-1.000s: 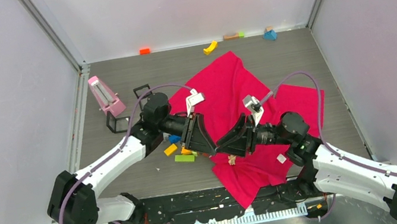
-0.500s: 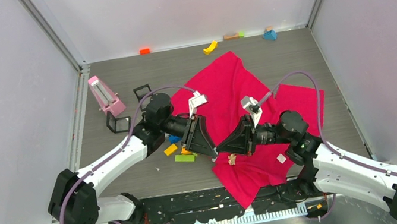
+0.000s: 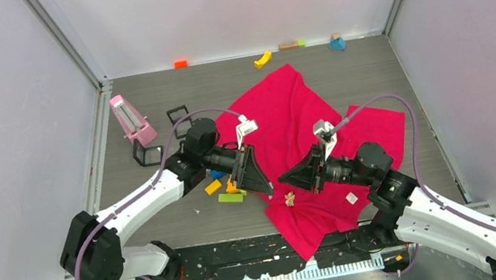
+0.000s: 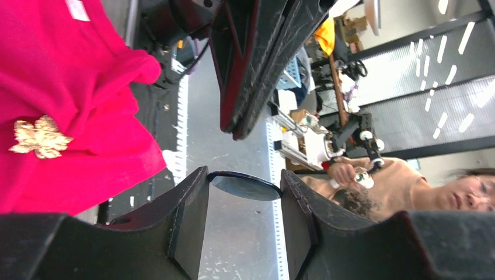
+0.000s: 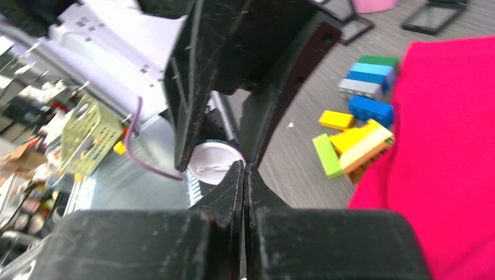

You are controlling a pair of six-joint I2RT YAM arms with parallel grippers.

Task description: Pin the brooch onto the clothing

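left gripper (image 4: pixel 242 177): pinching round badge (image 5: pixel 211 164) by its edges
right gripper (image 5: pixel 243 169): pressed closed, tips just beside badge
brooch (image 4: pixel 39 137): gold, leaf-like, lying on red T-shirt (image 4: pixel 70 76)

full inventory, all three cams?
T-shirt: 1, crimson, crumpled mid-table
brooch: 1, gold, leaf-shaped, on the T-shirt
pin badge: 1, round, white back, in the left gripper
toy blocks: several, yellow, green, blue, grey, left of T-shirt
small pieces: about 4, orange, yellow, brown-green, blue, along far wall
wedge-shaped object: 1, pink, far left
square frames: 2, black, beside the wedge
left gripper: 1, black, closed on the pin badge
right gripper: 1, black, shut, tips by the badge
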